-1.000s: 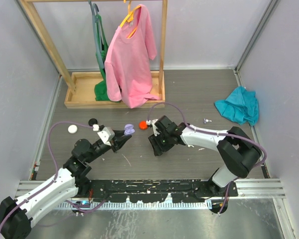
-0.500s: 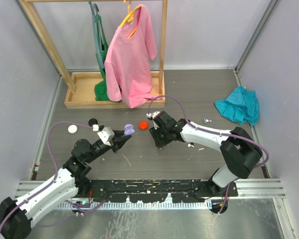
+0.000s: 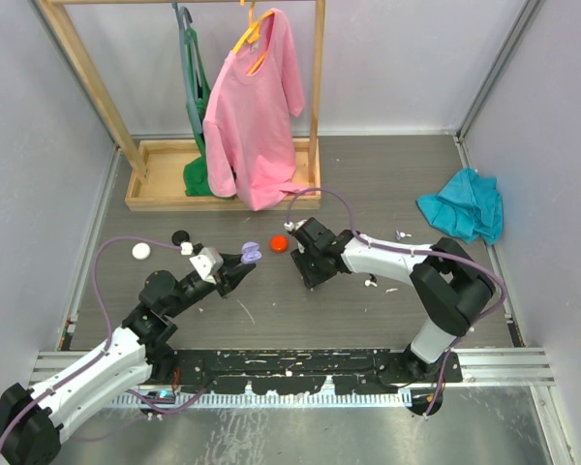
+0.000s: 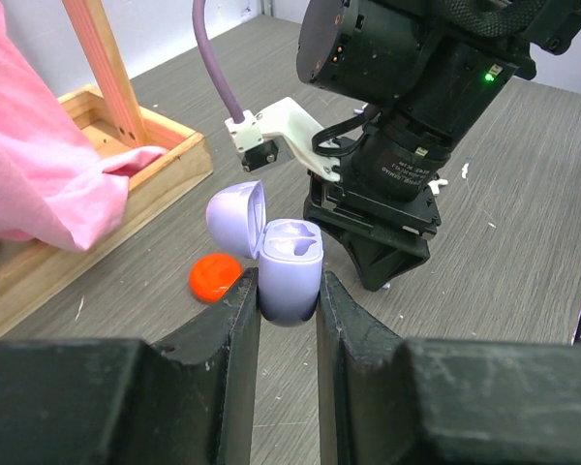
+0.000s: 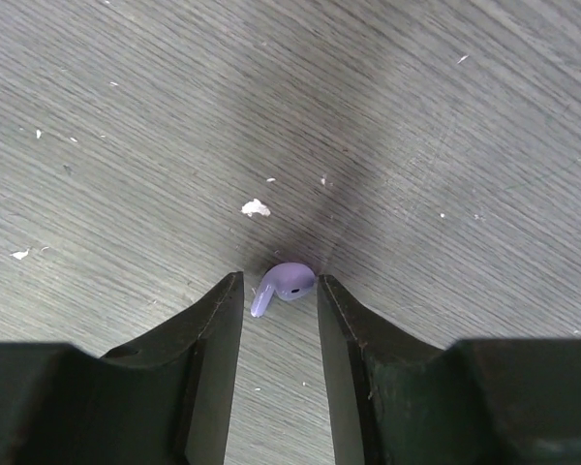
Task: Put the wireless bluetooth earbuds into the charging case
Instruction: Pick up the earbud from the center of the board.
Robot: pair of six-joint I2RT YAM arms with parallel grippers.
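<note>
Pick-up step, looks like: the lilac earbud (image 5: 289, 282) is lying on the bench (image 5: 445, 145), lower centre, straddled by the right gripper (image 5: 279, 291), jaws slightly apart, not clearly pinched. The open charging case (image 4: 289, 271) is clamped in the left gripper (image 4: 287, 287). Next up: a gentle squeeze, then a lift.

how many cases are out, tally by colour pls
lilac open plastic clamshell case: 1
red round plastic case: 1
white round plastic case: 1
black round plastic case: 1
total: 4
</note>
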